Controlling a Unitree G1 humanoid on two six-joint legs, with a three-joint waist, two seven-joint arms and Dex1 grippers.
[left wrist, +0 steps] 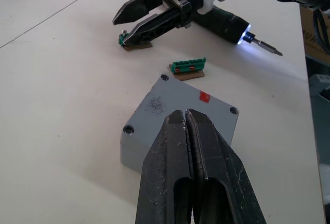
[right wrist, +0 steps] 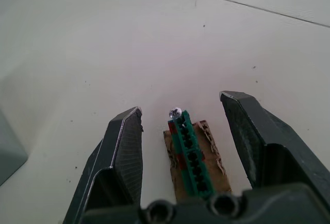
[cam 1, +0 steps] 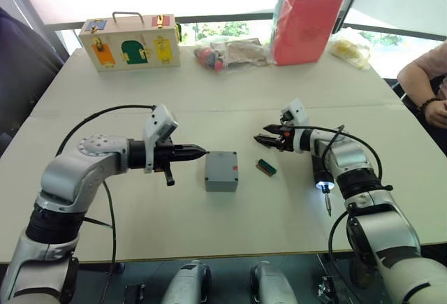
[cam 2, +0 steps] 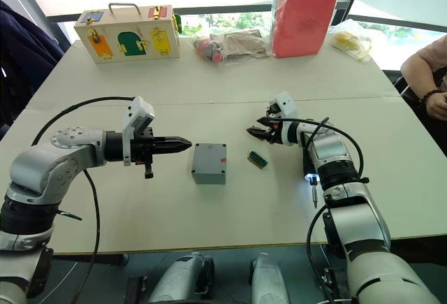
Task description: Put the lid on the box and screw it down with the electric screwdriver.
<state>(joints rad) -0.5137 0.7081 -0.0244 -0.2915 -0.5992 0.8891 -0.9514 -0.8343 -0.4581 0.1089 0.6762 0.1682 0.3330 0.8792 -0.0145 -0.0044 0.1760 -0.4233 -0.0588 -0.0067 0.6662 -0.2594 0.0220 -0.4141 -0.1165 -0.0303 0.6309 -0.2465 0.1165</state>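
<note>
1. I'm looking down on a broad, smooth off-white table [cam 1: 230, 87], matte, with a straight seam running across its middle; bright windows sit behind its far edge.
2. Along that far edge: a red, soft-looking bag [cam 1: 306, 23] in clear plastic wrap, and a pale wooden case [cam 1: 130, 43] with coloured doors and a wire handle.
3. A person's forearm [cam 1: 422, 84] rests at the table's right edge.
4. My left gripper [cam 1: 197, 152] hovers just left of the box, its black ribbed fingers pressed together, nothing between them.
5. My right gripper [cam 1: 262, 138] is about half open over a small green block [right wrist: 190, 154]. In the right wrist view that block is a ridged green strip on a brown card backing, lying between the fingers without touching either.
6. The box [cam 1: 221, 170] sits mid-table between the two grippers: square, grey, smooth plastic, with a small red mark.
7. The lid [left wrist: 191, 112] appears to be seated on the box already, with recessed screw holes at its corners, though I can't say whether any hold a screw.
8. The electric screwdriver [cam 1: 324, 182] lies on the table beside the right forearm, dark and slim, tip lit white-blue, thin metal bit pointing towards me.
9. A second green block [cam 1: 266, 167] lies just right of the box.
</note>
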